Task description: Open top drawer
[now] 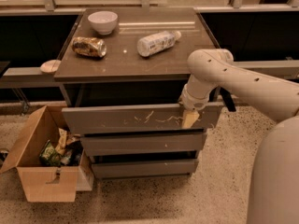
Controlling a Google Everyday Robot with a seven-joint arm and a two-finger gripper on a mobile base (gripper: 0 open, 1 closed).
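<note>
The top drawer point(121, 119) is the wide grey-brown front with pale squiggly scratches, just under the tabletop. It stands out a little further than the two narrower fronts below, with a dark gap behind its top edge. My gripper point(189, 118) hangs from the white arm point(233, 80) and sits over the drawer front's top edge near its right end. Its pale yellow tip lies against the front face.
On the tabletop point(117, 59) are a white bowl point(103, 21), a crumpled drink can point(88, 46) and a lying plastic bottle point(156, 42). An open cardboard box point(44, 160) with rubbish stands on the floor at the left. A railing and ledge run behind.
</note>
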